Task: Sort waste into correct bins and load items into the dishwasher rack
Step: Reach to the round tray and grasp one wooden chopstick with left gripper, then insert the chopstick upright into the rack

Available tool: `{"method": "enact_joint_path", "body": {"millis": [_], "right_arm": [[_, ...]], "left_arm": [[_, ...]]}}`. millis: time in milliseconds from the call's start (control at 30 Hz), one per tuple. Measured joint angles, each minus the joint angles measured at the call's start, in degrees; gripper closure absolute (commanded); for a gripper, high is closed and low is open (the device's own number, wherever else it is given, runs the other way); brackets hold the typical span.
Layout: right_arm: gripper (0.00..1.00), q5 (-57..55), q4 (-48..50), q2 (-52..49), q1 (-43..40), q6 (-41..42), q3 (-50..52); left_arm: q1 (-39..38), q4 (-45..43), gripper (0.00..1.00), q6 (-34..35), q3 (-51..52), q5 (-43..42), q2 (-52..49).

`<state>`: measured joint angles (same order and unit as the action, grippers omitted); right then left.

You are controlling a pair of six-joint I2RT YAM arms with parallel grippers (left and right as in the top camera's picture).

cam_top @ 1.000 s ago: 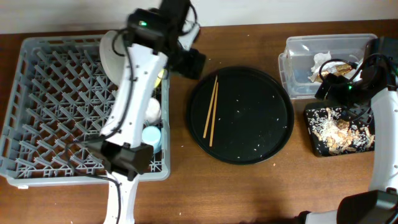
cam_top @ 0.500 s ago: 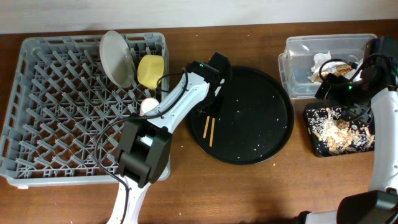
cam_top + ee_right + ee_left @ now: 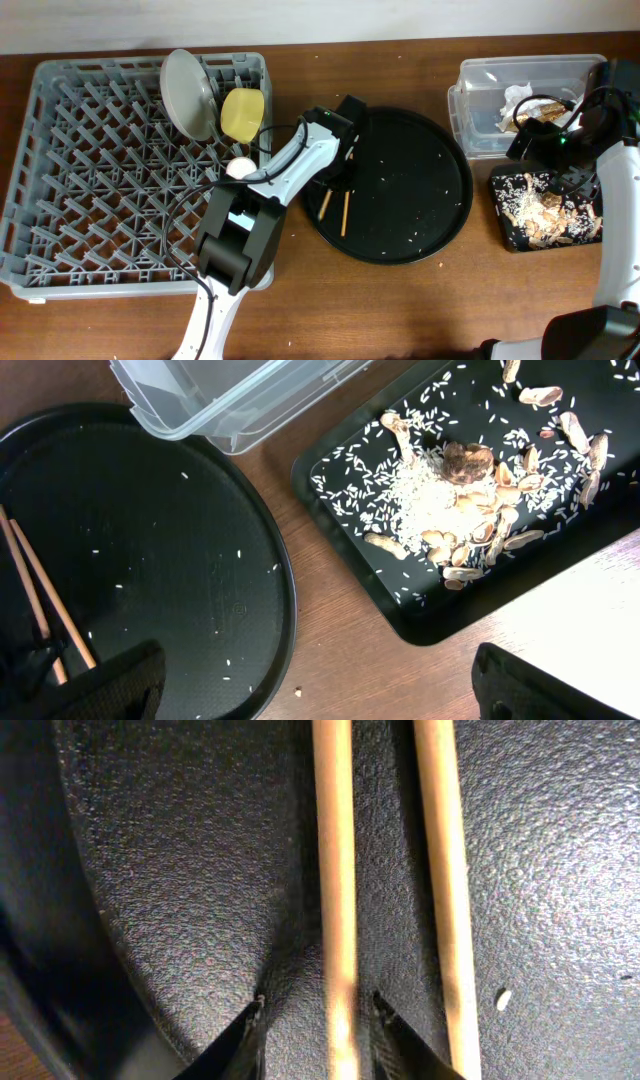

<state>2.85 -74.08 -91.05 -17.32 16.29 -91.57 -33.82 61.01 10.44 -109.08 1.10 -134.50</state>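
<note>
Two wooden chopsticks lie on the round black tray. My left gripper is down on its left side. In the left wrist view its narrowed jaws straddle one chopstick, with a gap still showing on the left; the other chopstick lies just outside the right fingertip. The left gripper holds nothing. My right gripper hovers wide open between the clear tub and the flat black tray. In the grey rack stand the plate and yellow bowl.
The tub holds a white napkin and a gold wrapper. Rice and brown scraps cover the flat tray. Loose rice grains dot the round tray. A pale cup sits at the rack's right edge under my left arm.
My left arm swung from above the rack down onto the round tray, and its jaws narrowed around one chopstick. The chopsticks shifted slightly. The right arm stayed still.
</note>
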Motion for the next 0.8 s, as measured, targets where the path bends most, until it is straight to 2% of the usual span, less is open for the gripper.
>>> {"method": "enact_joint_path", "body": {"millis": [133,233,300,467,500,567,667,733,800], "right_arm": [[0.02,0.0,0.0,0.0,0.0,0.0,0.0],[0.02,0.0,0.0,0.0,0.0,0.0,0.0],[0.02,0.0,0.0,0.0,0.0,0.0,0.0],[0.02,0.0,0.0,0.0,0.0,0.0,0.0],[0.02,0.0,0.0,0.0,0.0,0.0,0.0],[0.02,0.0,0.0,0.0,0.0,0.0,0.0],[0.02,0.0,0.0,0.0,0.0,0.0,0.0],[0.02,0.0,0.0,0.0,0.0,0.0,0.0],[0.01,0.0,0.1,0.0,0.0,0.0,0.0]], "left_arm": [[0.0,1.3,0.99,0.1,-1.0,-0.3,-0.3],[0.0,7.1,1.0,0.1,-5.5,-0.5,-1.8],[0.0,12.4,1.0,0.1,-11.9,-0.5,-2.3],[0.3,29.4,1.0,0.1,-36.3,1.6,-3.0],[1.2,33.1,1.0,0.1,-41.7,2.0,-3.0],[4.6,35.5,1.0,0.1,-46.1,1.7,-2.2],[10.7,35.6,0.99,0.1,-44.5,0.6,2.9],[15.8,35.1,1.0,0.1,-38.9,0.3,13.7],[22.7,36.0,1.0,1.6,-23.9,0.1,27.6]]}}
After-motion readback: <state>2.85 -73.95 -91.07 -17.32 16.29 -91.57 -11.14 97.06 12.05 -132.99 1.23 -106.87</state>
